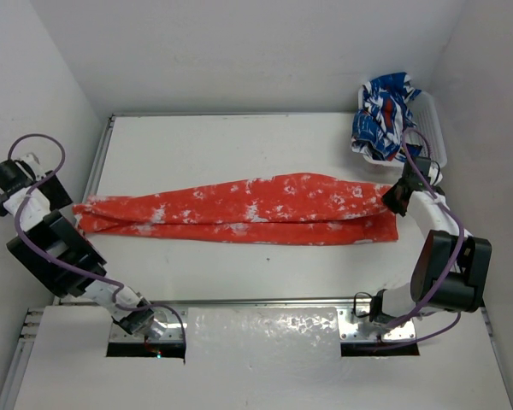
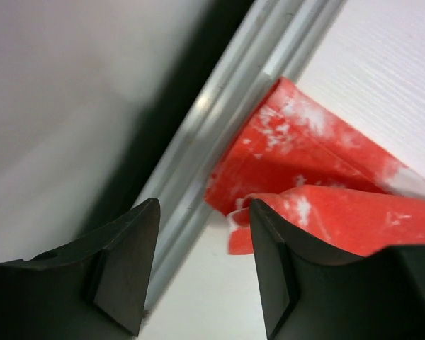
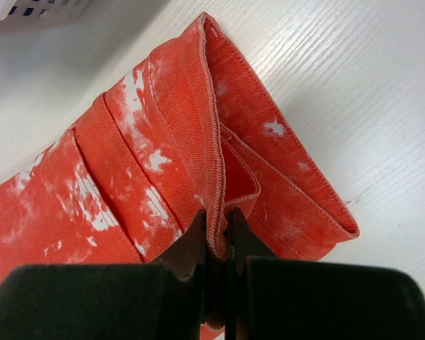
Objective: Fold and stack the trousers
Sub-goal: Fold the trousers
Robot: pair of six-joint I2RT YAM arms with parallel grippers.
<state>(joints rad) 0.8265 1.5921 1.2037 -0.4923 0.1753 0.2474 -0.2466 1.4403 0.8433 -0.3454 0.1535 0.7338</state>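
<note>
Red-orange trousers [image 1: 239, 209] with white speckles lie as a long, narrow strip across the middle of the white table [image 1: 239, 137]. They run from near its left edge to near its right edge, and from above we see one layer lying along the other. At the strip's right end the right gripper [image 1: 399, 198] sits on the fabric. The left arm [image 1: 51, 248] reaches out along the table's left side, with its wrist beyond the strip's left end. From this height we cannot tell how its fingers stand. In the far right corner a blue, white and red patterned garment [image 1: 383, 111] is heaped in a white basket [image 1: 436, 141], apart from the trousers.

From the left wrist we see the left gripper [image 2: 204, 205] with its two dark fingers [image 2: 124, 269] standing apart. Between them show the table's surface, a metal rail [image 2: 219, 127] along its edge and a bit of the trousers. The end of the trousers [image 2: 304, 163] lies just beyond, partly behind the right-hand finger and close to the rail. We cannot tell whether that finger touches the cloth.

From the right wrist we see the right gripper's [image 3: 216, 234] fingers pressed together, clamped on a stitched edge of the trousers [image 3: 163, 142]. The hemmed layers fan out on the table ahead of them, and a corner of the basket [image 3: 28, 8] shows at the top left.
</note>
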